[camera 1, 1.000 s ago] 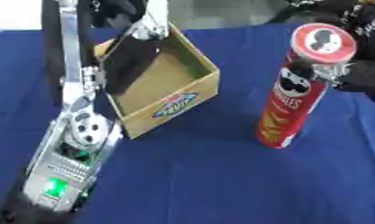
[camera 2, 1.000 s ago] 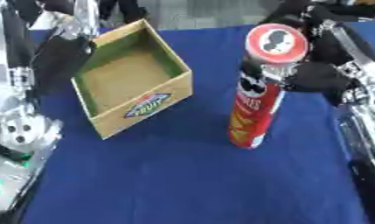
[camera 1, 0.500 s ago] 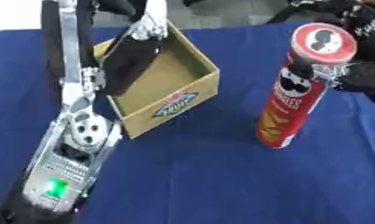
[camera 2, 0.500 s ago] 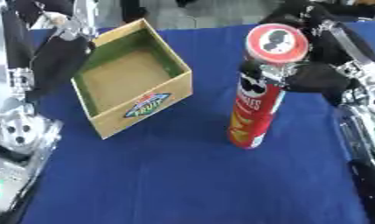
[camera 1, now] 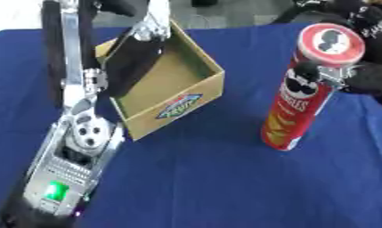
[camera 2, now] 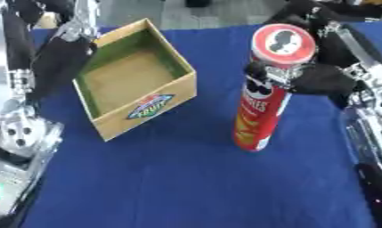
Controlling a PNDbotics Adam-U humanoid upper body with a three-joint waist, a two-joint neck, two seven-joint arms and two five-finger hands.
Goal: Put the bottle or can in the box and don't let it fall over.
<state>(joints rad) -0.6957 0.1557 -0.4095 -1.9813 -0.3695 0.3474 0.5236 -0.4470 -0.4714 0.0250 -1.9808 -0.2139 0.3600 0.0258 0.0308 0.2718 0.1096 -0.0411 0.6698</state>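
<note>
Upright red can [camera 2: 264, 93] in right hand [camera 2: 314, 80], beside box [camera 2: 135, 100].

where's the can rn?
Red can stands upright on the blue table, right of the open box, with the right robot hand curled round its upper part.

On the red can [camera 2: 260, 109] I read "Pringles" down its side. The box [camera 2: 135, 104] carries a label on its front wall, its lettering reading "FRUIT".
</note>
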